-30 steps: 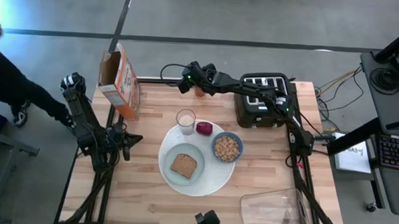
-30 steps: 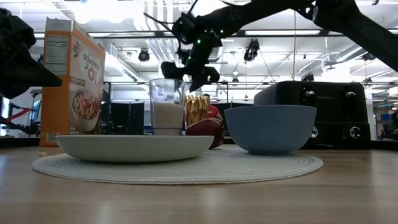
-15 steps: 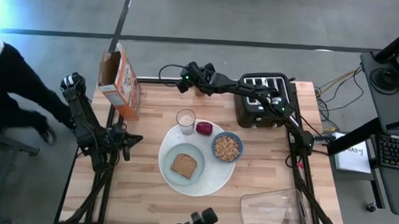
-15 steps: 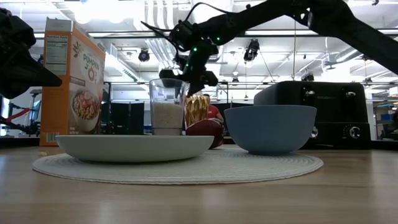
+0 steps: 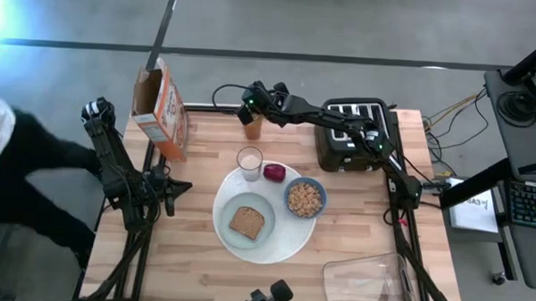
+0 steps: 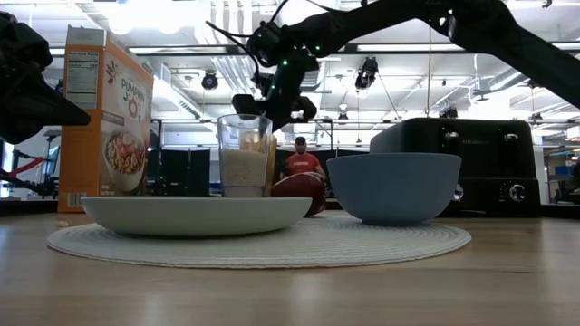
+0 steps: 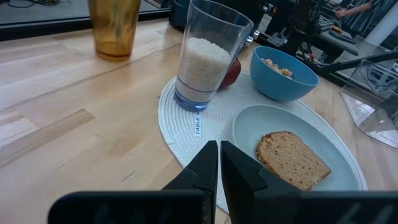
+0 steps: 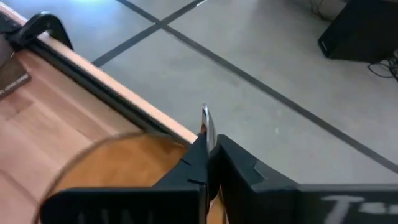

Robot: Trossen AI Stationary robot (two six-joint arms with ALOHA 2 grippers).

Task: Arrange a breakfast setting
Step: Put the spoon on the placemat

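Right gripper (image 5: 249, 102) above amber cup (image 5: 253, 128), pinched on metal spoon (image 8: 206, 126); left gripper (image 7: 218, 163) fingers together.

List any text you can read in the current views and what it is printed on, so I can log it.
"PUMPKIN" on the front of the cereal box, low view; the rest of that front is too small to read.
"Nutrition Facts" panel on the box's side: its lines are too small to read.
"TABLE", then more unreadable letters, on a tag at the edge of the round white placemat, left wrist view.
Toaster lettering: too small to read.
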